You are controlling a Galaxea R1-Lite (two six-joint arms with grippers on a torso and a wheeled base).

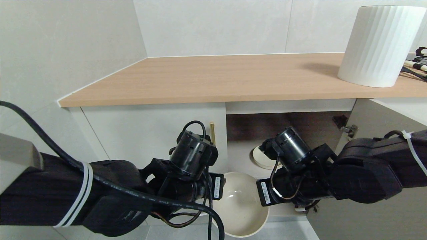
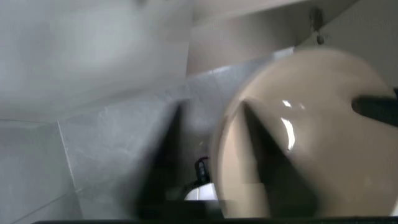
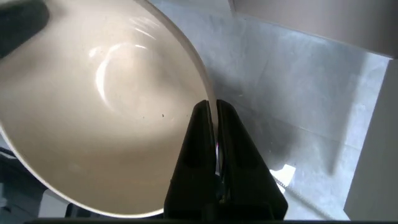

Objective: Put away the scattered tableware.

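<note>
The wooden table [image 1: 213, 80] ran across the top of the head view. Below it stood a white cabinet [image 1: 140, 133] with its right door [image 1: 367, 213] swung open on a pale shelf [image 1: 240, 150]. A tall ribbed white container [image 1: 380, 43] stood on the table at the right, with some dark-handled utensils [image 1: 418, 63] just behind it.

The cream bowl [image 1: 242, 213] hung between the two arms in front of the open compartment, not yet inside it, with its mouth tipped up toward the camera. A small pale plate [image 1: 262, 160] already lay on the shelf, well behind the bowl.

The right end effector [image 3: 214, 155] was clamped on the bowl's rim, one finger inside and one outside. The left end effector [image 2: 211, 112] sat astride the opposite rim. In that blurred view its fingers looked spread, the outer one clear of the wall, so it seemed to be not gripping.

The step in hand appeared to be stowing the bowl in the cabinet. The next move likely called for carrying it forward through the opening. It would need to clear the door edge and the brass handle [image 1: 212, 131], then settle on bare shelf beside the plate, not on it, before the right grip let go.
</note>
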